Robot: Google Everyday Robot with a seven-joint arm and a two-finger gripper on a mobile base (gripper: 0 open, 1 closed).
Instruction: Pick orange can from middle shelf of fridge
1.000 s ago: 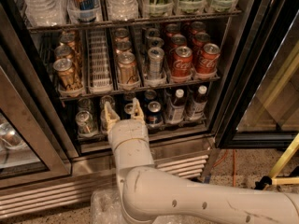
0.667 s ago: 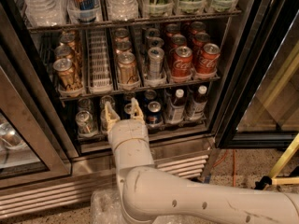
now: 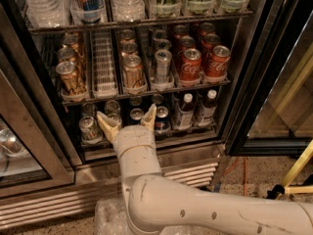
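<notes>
Gripper (image 3: 126, 115) is spread wide and holds nothing. It sits just below the orange can (image 3: 133, 72) and nearer the camera, in front of the lower rack of small cans & bottles (image 3: 185, 110).

The orange can stands upright at the front of its lane on the middle shelf (image 3: 104, 70) of the fridge (image 3: 259, 67), w/ more like it queued behind. The dividers keep each sort in file, so the front 1 is the reachable 1.

Just left of the orange can is an empty lane, and beyond that a lane of similar orange-brown cans (image 3: 71, 77). Just right is a slim silver can (image 3: 163, 65), then 2 lanes of red Coke cans (image 3: 190, 65).

Approach stage, I'd say: no contact yet. The wide spread suits straddling the can body; the gripper must rise & reach in. Main risk is clipping the silver can.
</notes>
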